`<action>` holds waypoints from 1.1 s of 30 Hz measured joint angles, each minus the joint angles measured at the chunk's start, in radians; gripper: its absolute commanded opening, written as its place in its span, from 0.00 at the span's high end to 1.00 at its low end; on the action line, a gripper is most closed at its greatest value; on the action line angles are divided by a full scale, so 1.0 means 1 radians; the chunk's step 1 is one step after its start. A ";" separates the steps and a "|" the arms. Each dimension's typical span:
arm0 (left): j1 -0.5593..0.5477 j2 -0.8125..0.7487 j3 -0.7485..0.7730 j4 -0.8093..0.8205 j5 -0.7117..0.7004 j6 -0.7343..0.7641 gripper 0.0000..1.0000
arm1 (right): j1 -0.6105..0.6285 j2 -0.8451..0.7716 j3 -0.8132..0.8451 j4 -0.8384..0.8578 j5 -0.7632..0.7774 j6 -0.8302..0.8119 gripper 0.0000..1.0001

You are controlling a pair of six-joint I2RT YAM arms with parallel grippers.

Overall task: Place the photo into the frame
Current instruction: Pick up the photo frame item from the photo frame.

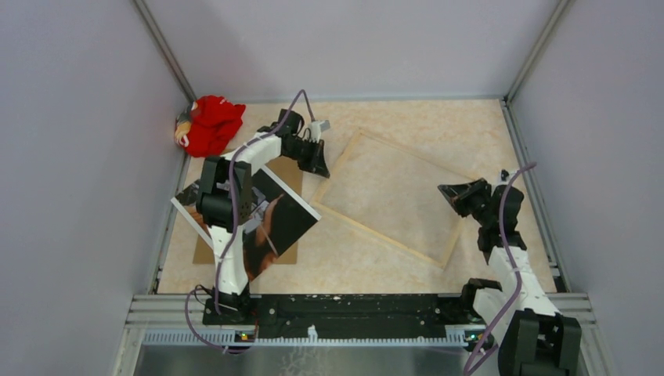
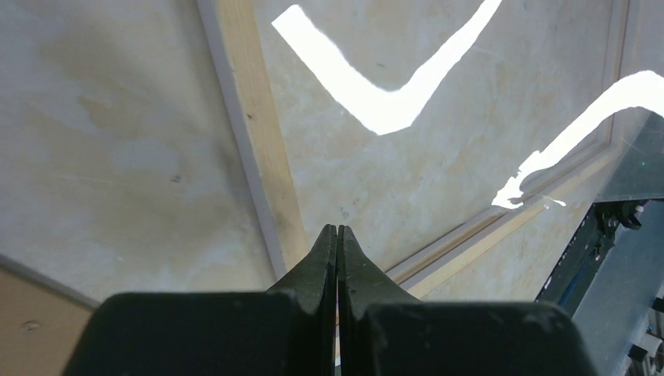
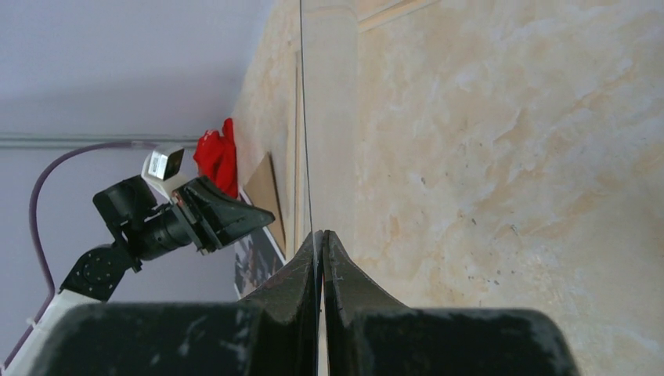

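My left arm rises from its base, bends at the elbow and stretches forward and to the right, with my left gripper [image 1: 317,162] angled down and its fingers pressed together, while my right arm leans forward and my right gripper [image 1: 450,190] points left, fingers likewise pinched tight.

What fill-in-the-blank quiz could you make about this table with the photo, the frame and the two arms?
1. The photo lies on a brown ____.
2. The cloth in the far corner is ____.
3. The photo lies partly under the ____ arm.
4. The right pincer is shut above the ____.
Missing words: board; red; left; frame.
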 measured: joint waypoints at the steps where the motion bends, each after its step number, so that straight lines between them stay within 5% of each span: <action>1: 0.008 0.000 0.016 -0.002 -0.001 0.002 0.97 | 0.000 -0.008 0.000 0.008 -0.005 0.003 1.00; 33: 0.043 0.063 0.006 0.009 0.026 0.027 1.00 | -0.003 0.005 -0.067 0.386 -0.117 0.206 1.00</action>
